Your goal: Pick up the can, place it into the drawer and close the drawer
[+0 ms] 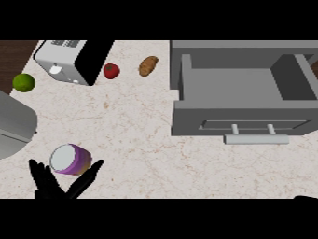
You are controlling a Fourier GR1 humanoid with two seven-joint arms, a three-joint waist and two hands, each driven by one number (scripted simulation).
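Note:
The can (70,159), purple with a white top, stands on the counter at the lower left. My left hand (57,186) comes in from the lower edge just below it, open. Its fingers (36,169) rise to the can's left and its thumb (92,169) to the can's right, neither curled round it. The grey drawer (247,114) is pulled open at the right, nothing lies inside it, and its handle (255,138) faces me. Only a dark sliver of my right hand (307,197) shows at the lower right edge.
A toaster (68,59) stands at the back left, with a lime (24,82) to its left. A red fruit (111,70) and a brown potato (148,66) lie between the toaster and the drawer. A large grey object (3,122) fills the left edge.

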